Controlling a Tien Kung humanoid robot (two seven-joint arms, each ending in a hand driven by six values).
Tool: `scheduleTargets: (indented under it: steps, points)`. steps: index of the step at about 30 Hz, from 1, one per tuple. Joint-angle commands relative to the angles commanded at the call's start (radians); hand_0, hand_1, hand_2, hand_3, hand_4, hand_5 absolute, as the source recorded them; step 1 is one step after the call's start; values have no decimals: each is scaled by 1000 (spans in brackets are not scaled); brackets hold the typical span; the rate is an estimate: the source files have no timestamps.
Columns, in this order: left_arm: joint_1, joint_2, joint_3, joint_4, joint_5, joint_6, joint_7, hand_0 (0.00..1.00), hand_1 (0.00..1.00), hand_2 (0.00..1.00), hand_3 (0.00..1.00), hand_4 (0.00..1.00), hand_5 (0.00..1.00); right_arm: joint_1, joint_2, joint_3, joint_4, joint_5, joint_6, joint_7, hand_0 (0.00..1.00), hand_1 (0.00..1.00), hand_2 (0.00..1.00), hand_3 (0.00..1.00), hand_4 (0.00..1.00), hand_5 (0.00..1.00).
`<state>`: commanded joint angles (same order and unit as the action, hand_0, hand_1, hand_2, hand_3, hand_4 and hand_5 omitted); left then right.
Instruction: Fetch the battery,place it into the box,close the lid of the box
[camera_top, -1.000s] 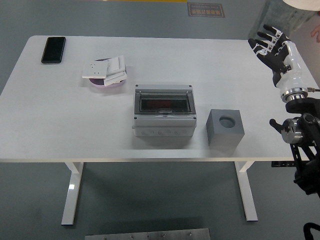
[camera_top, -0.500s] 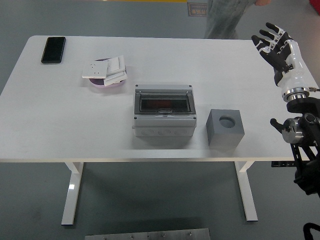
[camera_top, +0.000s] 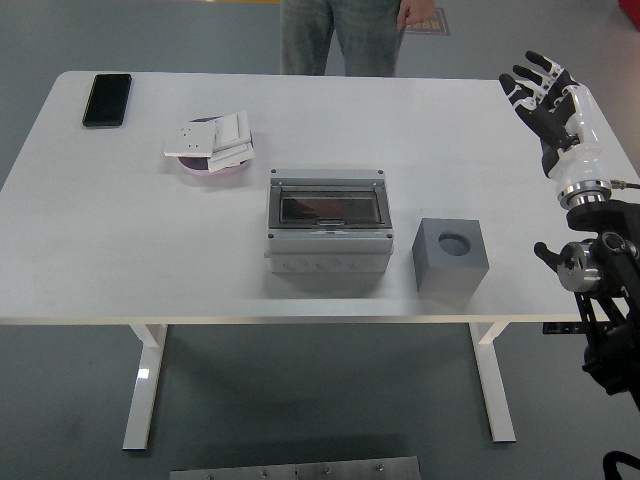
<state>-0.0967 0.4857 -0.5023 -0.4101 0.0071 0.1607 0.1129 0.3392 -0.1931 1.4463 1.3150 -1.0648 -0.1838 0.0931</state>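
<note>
The white table (camera_top: 120, 240) stands on a grey floor (camera_top: 300, 400). A person (camera_top: 340, 35) stands at its far edge. Near the front edge sits the box (camera_top: 328, 232), lid closed, with a grey block (camera_top: 451, 256) just right of it. A phone (camera_top: 107, 99) lies at the far left corner. The right hand (camera_top: 545, 95), fingers spread and empty, hovers at the far right corner. No battery or legible writing can be made out.

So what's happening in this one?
Nothing is being handled. The robot's right hand is raised at the table's far right edge, fingers spread, empty. The grey box sits mid-table with its lid shut, a grey block beside it. A person stands at the far side. No battery is identifiable.
</note>
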Motion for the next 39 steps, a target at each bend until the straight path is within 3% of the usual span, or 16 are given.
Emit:
scheduleTargets:
  steps: [39]
  points:
    - [20, 19, -21, -2, 38, 3, 22, 582, 729, 642, 599, 712, 243, -5, 16, -57, -10, 13, -6, -3, 776, 726, 739, 785, 929, 339]
